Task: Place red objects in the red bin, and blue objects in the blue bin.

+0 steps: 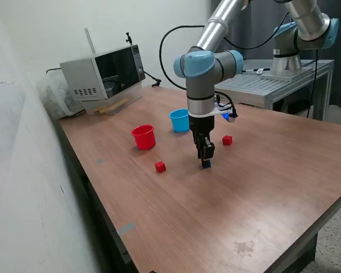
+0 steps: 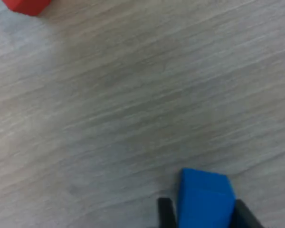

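Observation:
My gripper (image 1: 205,157) points straight down at the table's middle, its dark fingers (image 2: 165,213) pressed against both sides of a small dark blue cube (image 2: 204,197). That cube (image 1: 206,164) sits at table level between the fingertips. One red cube (image 1: 160,166) lies toward the exterior view's left of the gripper, and another red cube (image 1: 227,140) lies to its right and further back. A red cube (image 2: 26,5) also shows at the wrist view's edge. The red cup (image 1: 143,137) and the light blue cup (image 1: 179,120) stand upright behind the gripper, side by side.
A microwave (image 1: 102,73) stands at the table's far corner on the exterior view's left. A second arm's base (image 1: 287,57) sits on a metal stand behind the table. The wooden table (image 1: 216,216) ends near the exterior view's bottom right.

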Controlling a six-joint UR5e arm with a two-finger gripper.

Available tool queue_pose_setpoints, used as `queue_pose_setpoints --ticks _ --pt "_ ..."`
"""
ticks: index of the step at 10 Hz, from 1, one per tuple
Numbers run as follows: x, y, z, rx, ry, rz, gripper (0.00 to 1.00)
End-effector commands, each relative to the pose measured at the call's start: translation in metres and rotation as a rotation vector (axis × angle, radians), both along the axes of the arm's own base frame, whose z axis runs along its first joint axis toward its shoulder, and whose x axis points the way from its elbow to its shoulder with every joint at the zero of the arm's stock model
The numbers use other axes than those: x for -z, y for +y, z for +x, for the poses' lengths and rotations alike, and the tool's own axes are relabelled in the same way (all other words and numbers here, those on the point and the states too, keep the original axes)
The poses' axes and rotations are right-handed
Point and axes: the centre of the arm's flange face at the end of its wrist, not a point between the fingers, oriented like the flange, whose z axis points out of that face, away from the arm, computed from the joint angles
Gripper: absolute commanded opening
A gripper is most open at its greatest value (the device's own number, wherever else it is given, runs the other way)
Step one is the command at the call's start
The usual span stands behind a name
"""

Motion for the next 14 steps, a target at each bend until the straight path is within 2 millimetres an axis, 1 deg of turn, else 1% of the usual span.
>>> queue_pose_setpoints --ticks 1,2,3,4,5,6,7,8,9,11,12,13,14 --pt "-0.007 -0.005 -0.002 -0.06 0.004 -0.001 0.0" --pt "-0.018 -0.009 -0.004 -0.079 0.014 -0.008 0.0" --pt "-0.037 -0.009 -0.003 -0.081 0.024 -0.009 0.0" --pt "-0.062 -0.009 0.001 -0.091 0.033 -0.009 0.0" --pt "-0.102 -0.01 0.006 -0.112 0.056 -0.022 0.0" --pt "-0.125 -0.007 0.011 -0.117 0.076 -0.023 0.0" --pt "-0.134 0.004 0.018 -0.121 0.074 -0.021 0.0" --pt "-0.135 0.022 0.023 -0.112 0.062 -0.018 0.0" --pt "-0.138 0.064 0.022 -0.065 0.054 -0.015 0.0" --pt "-0.128 0.138 0.024 0.028 0.017 -0.012 0.0" --pt "-0.125 0.17 0.029 0.06 -0.004 -0.01 0.0" --pt "-0.125 0.202 0.038 0.103 -0.016 -0.01 0.0" --pt "-0.125 0.222 0.046 0.134 -0.03 -0.01 0.0"
